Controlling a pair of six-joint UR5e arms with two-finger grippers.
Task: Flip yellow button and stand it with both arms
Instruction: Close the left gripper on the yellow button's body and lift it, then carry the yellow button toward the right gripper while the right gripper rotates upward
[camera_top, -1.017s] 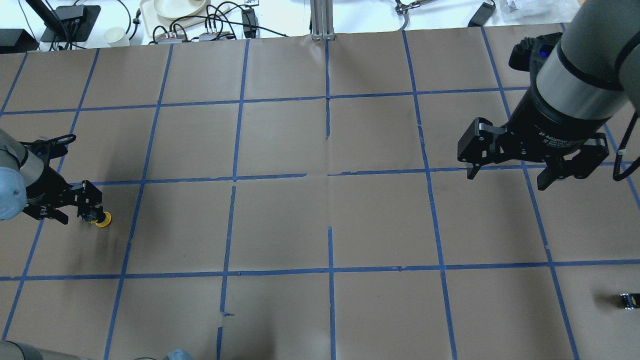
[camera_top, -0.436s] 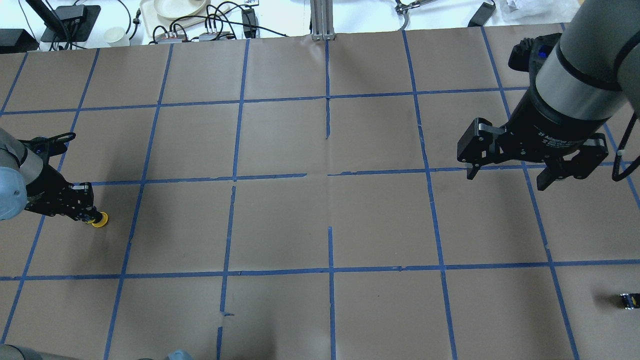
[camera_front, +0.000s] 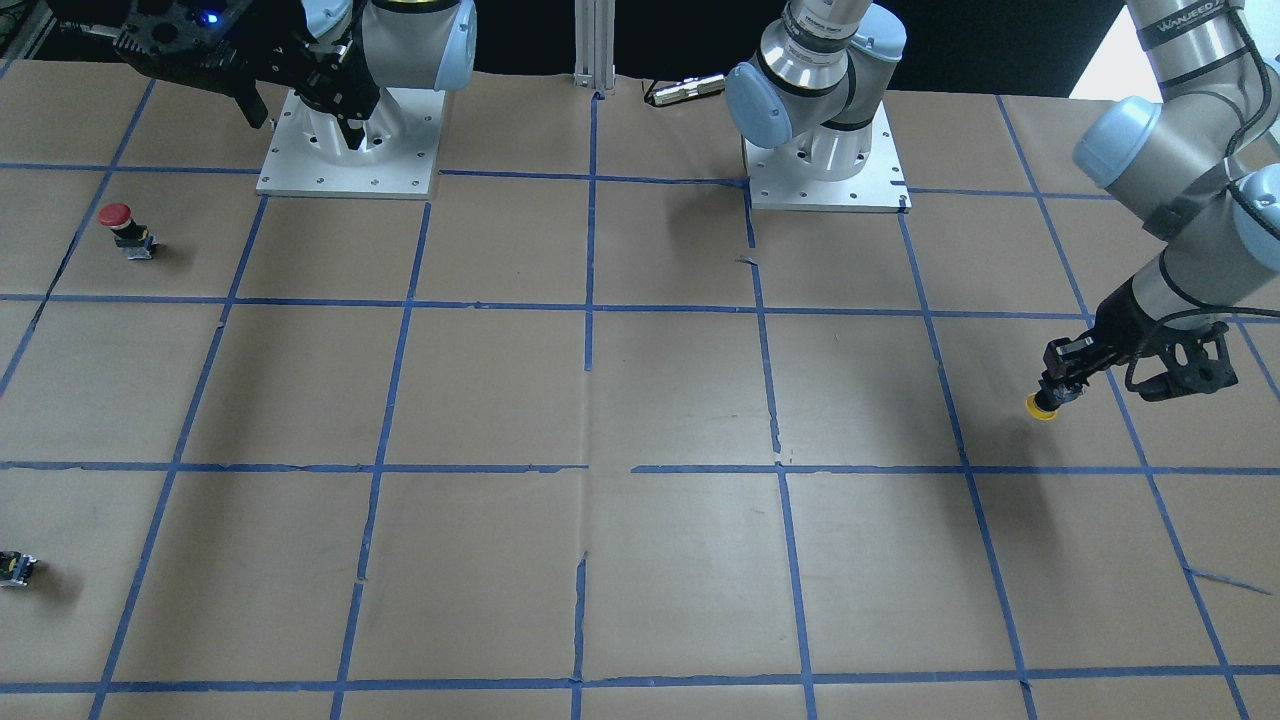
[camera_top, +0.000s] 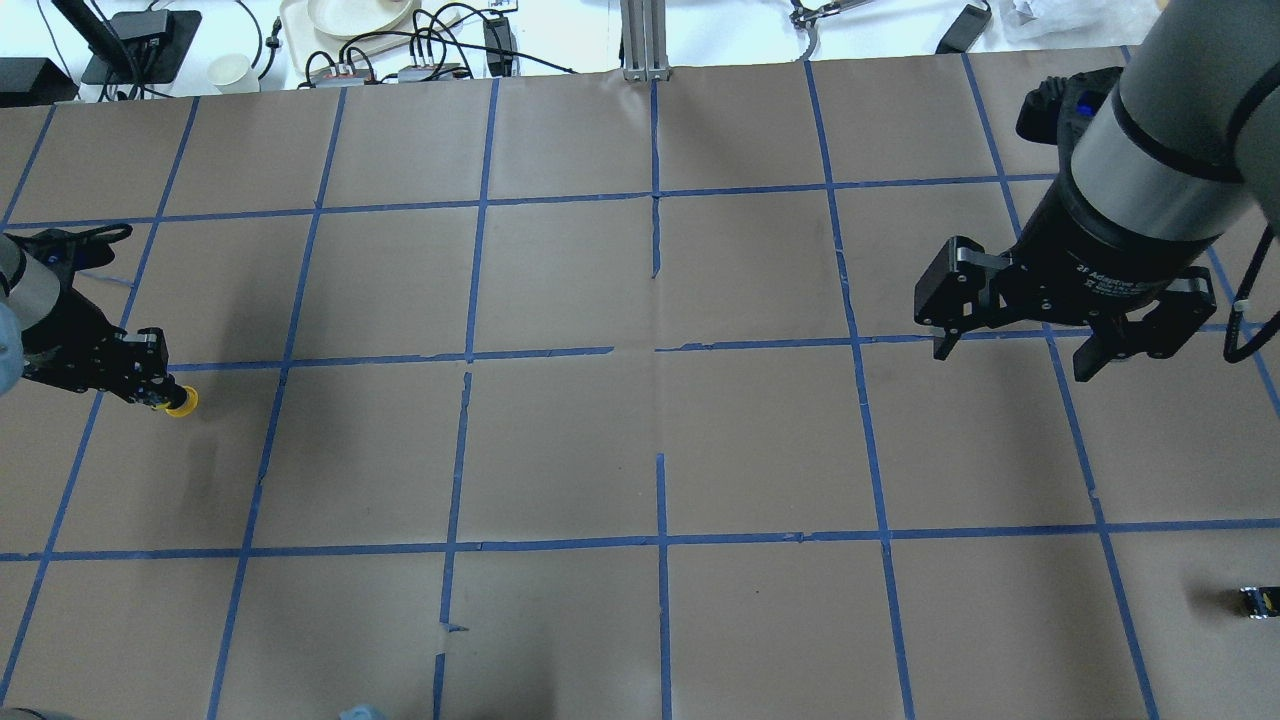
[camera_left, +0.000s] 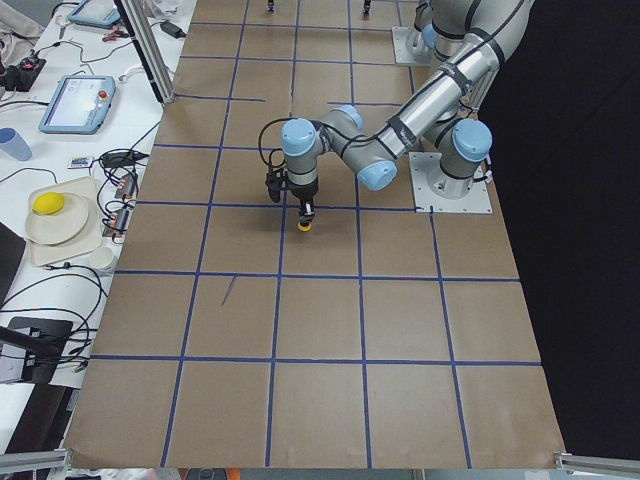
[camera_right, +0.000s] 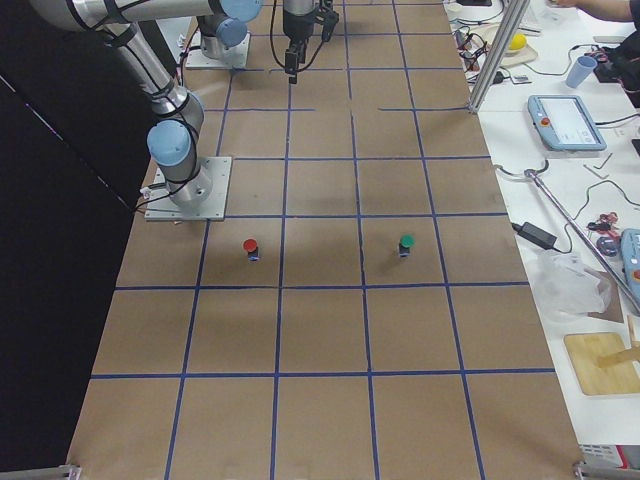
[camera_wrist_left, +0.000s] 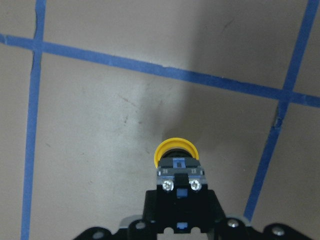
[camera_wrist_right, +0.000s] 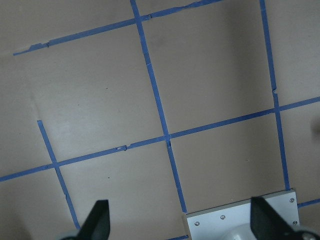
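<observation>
The yellow button (camera_top: 181, 402) is at the table's left end, held by its black and grey body in my left gripper (camera_top: 165, 395). Its yellow cap points away from the fingers, toward the paper, and it hangs a little above the table. It also shows in the left wrist view (camera_wrist_left: 175, 152), the front view (camera_front: 1041, 406) and the exterior left view (camera_left: 305, 226). My left gripper (camera_front: 1060, 385) is shut on it. My right gripper (camera_top: 1012, 358) is open and empty, high over the table's right side, far from the button.
A red-capped button (camera_front: 117, 222) stands near the right arm's base plate (camera_front: 300, 185). A green-capped button (camera_right: 406, 243) stands two squares away from it. A tiny black part (camera_top: 1255, 600) lies at the right edge. Cables and dishes lie beyond the far edge.
My left gripper closed on the yellow button's body, then carried it up and toward the far left. The right arm has not moved.
</observation>
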